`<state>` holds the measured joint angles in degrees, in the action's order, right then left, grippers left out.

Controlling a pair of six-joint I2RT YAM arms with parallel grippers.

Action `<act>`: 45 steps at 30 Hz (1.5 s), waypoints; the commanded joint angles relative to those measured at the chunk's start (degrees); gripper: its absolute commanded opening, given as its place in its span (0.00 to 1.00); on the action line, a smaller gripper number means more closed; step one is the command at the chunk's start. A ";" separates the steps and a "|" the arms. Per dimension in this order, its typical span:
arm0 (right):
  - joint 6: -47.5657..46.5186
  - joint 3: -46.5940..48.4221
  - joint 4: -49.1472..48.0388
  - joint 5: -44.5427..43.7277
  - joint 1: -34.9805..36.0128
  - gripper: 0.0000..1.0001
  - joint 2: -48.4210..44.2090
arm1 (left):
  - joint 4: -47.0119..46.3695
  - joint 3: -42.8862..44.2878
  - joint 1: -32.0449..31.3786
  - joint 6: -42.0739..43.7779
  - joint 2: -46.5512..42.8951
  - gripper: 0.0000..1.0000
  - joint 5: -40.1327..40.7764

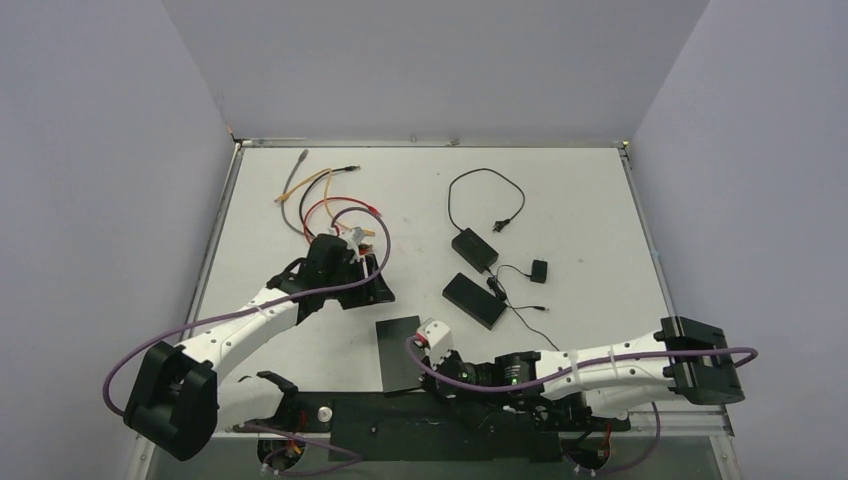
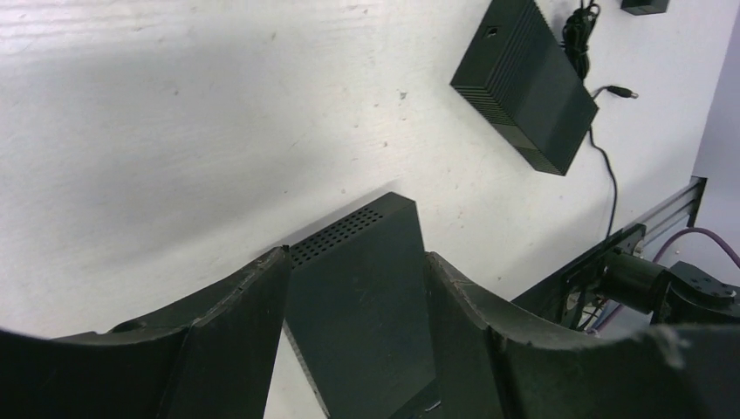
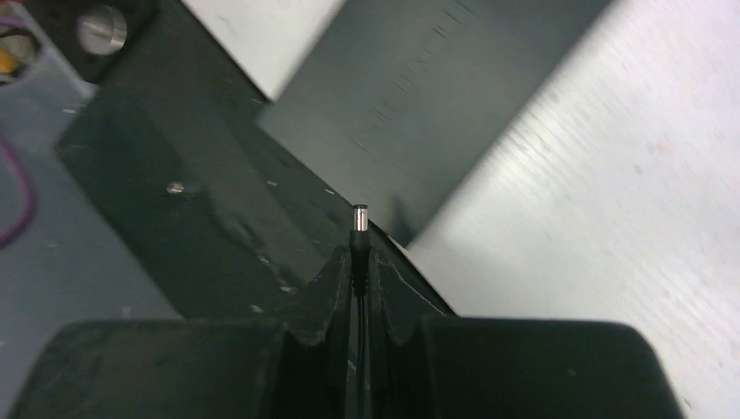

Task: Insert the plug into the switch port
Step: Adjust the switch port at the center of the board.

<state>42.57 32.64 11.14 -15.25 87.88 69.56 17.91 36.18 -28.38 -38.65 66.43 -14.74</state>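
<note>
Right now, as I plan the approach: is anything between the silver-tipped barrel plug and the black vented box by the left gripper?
No, the flat dark rectangular slab on the table just ahead of the silver-tipped barrel plug in the shut right gripper is the black vented box itself.

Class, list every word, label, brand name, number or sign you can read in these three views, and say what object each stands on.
None: no readable text in any view.
Black box between the left fingers: vent holes only.
Second black box: plain ribbed casing.
Plug: bare metal tip.
Green light on the right arm: too small to read.
</note>
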 commanded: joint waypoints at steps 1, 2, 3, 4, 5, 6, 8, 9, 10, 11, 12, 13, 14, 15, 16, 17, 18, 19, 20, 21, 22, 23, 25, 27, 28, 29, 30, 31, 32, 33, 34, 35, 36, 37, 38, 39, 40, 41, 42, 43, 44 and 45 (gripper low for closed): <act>-8.14 8.08 -5.33 3.15 1.48 0.00 3.24 | -6.40 4.99 0.04 2.25 2.96 0.54 -6.05; -8.92 9.07 -5.62 3.44 1.58 0.00 4.19 | -6.73 5.32 -0.06 2.26 3.71 0.54 -6.42; -10.36 11.05 -5.98 4.05 1.66 0.00 6.29 | -6.78 5.88 -0.12 2.18 3.93 0.54 -6.92; -10.99 12.06 -6.05 4.38 1.67 0.00 7.35 | -6.63 6.16 -0.17 2.13 4.26 0.54 -7.03; -12.22 14.04 -6.31 4.71 1.75 0.00 9.56 | -6.34 6.70 -0.22 2.08 4.29 0.54 -6.87; -13.40 16.12 -6.35 4.75 1.76 0.00 10.78 | -5.46 6.92 -0.19 2.13 4.11 0.54 -6.70; -14.76 19.11 -5.96 4.83 1.72 0.00 14.16 | -3.26 7.90 -0.07 1.96 3.51 0.54 -5.40; -15.13 20.00 -5.97 4.89 1.76 0.00 16.08 | -2.15 8.85 0.00 1.93 3.26 0.54 -3.70; -15.73 21.74 -5.96 5.06 1.72 0.00 17.12 | 0.29 9.36 0.13 1.88 2.58 0.54 -1.45; -16.01 22.45 -6.02 5.14 1.76 0.00 19.02 | 1.47 10.34 0.19 1.71 2.22 0.54 -0.34; -16.48 23.85 -6.20 5.36 1.72 0.00 19.82 | 3.68 10.72 0.39 1.64 1.31 0.54 1.88; -16.69 24.43 -6.45 5.38 1.76 0.00 21.45 | 4.57 11.29 0.54 1.32 0.79 0.54 2.90; -16.96 25.57 -6.42 5.33 1.70 0.00 22.22 | 6.25 11.50 0.83 0.80 -0.32 0.54 4.93; -17.06 26.17 -6.09 5.37 1.69 0.00 23.74 | 6.87 11.62 1.03 0.61 -0.90 0.54 5.79; -17.29 27.37 -5.89 5.41 1.67 0.00 24.46 | 7.97 11.62 1.46 0.25 -2.11 0.54 7.23; -17.32 27.86 -5.39 5.41 1.67 0.00 25.77 | 9.06 11.63 1.99 0.07 -2.72 0.54 7.91; -17.15 28.65 -5.18 5.49 1.68 0.00 26.94 | 9.59 11.63 2.26 -0.17 -3.88 0.54 9.10; -17.07 28.85 -5.03 5.53 1.64 0.00 27.38 | 10.52 11.58 2.69 -0.27 -4.48 0.54 9.59; -16.86 29.07 -5.01 5.48 1.56 0.00 28.24 | 10.85 11.57 2.92 -0.28 -5.53 0.54 10.47; -16.66 29.20 -4.99 5.44 1.45 0.00 28.65 | 11.45 11.56 3.41 -0.32 -6.05 0.54 10.76; -16.18 29.22 -4.92 5.48 1.32 0.00 29.35 | 11.75 11.46 3.59 -0.25 -7.06 0.54 11.29; -15.54 29.43 -4.73 5.53 1.24 0.00 29.77 | 12.11 11.41 3.95 -0.18 -8.00 0.54 11.48; -14.90 29.81 -4.15 5.86 0.90 0.00 30.98 | 12.60 11.24 4.47 -0.11 -9.06 0.54 12.13; -14.21 29.90 -3.70 5.98 0.58 0.00 31.92 | 12.89 10.89 4.93 -0.18 -10.19 0.54 12.87; -13.89 29.87 -3.54 5.95 0.47 0.00 32.34 | 12.96 10.63 5.05 -0.37 -10.63 0.54 13.19; -13.16 29.70 -3.47 5.78 0.24 0.00 32.50 | 13.03 10.43 5.30 -0.50 -11.44 0.54 13.78; -12.79 29.55 -3.16 5.72 0.08 0.00 32.79 | 13.03 9.97 5.46 -0.64 -11.82 0.54 14.00; -12.07 29.36 -2.97 5.48 -0.19 0.00 32.90 | 12.94 9.74 5.75 -0.64 -12.61 0.55 14.21; -11.72 29.21 -2.44 5.31 -0.31 0.00 32.98 | 12.98 9.53 5.98 -0.63 -12.94 0.55 14.21; -11.12 28.70 -2.22 4.76 -0.55 0.00 32.95 | 13.08 9.48 6.11 -0.59 -13.40 0.55 14.24; -10.98 28.39 -1.81 4.56 -0.62 0.00 32.73 | 13.14 9.38 6.31 -0.40 -13.55 0.55 14.27; -10.76 27.64 -1.59 3.87 -0.74 0.00 32.35 | 13.23 9.35 6.40 -0.20 -13.79 0.55 14.23; -10.67 27.12 -1.26 3.41 -0.84 0.00 32.06 | 13.34 9.35 6.52 -0.15 -13.79 0.55 14.22; -10.42 26.13 -1.10 2.90 -1.14 0.00 31.79 | 13.27 9.34 6.59 -0.05 -13.79 0.55 14.22; -10.28 25.53 -0.91 2.75 -1.27 0.00 31.12 | 13.24 9.30 6.70 0.01 -13.70 0.55 14.22; -9.93 24.42 -0.88 2.56 -1.58 0.00 30.49 | 13.18 9.27 6.73 0.05 -13.59 0.55 13.97; -9.72 23.84 -0.64 2.44 -1.79 0.00 30.26 | 13.09 9.22 6.82 0.06 -13.51 0.55 13.87; -9.35 22.92 -0.12 2.18 -1.95 0.00 29.79 | 12.97 9.11 6.79 0.05 -13.35 0.55 13.43; -9.10 22.23 0.22 1.94 -2.02 0.00 29.60 | 12.66 9.05 6.88 0.06 -13.26 0.55 13.21; -8.96 21.91 0.97 1.26 -2.19 0.00 29.19 | 12.54 8.85 6.91 0.00 -13.11 0.55 12.71; -8.63 21.29 1.34 0.83 -2.23 0.00 28.90 | 12.16 8.75 6.93 -0.01 -13.01 0.55 12.45; -8.42 20.96 2.00 -0.05 -2.33 0.00 28.22 | 11.93 8.69 6.93 0.01 -12.80 0.55 11.77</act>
<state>32.47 55.68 9.89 -11.29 86.30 101.06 31.46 45.08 -21.93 -38.74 53.34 -1.67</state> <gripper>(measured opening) 0.037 0.546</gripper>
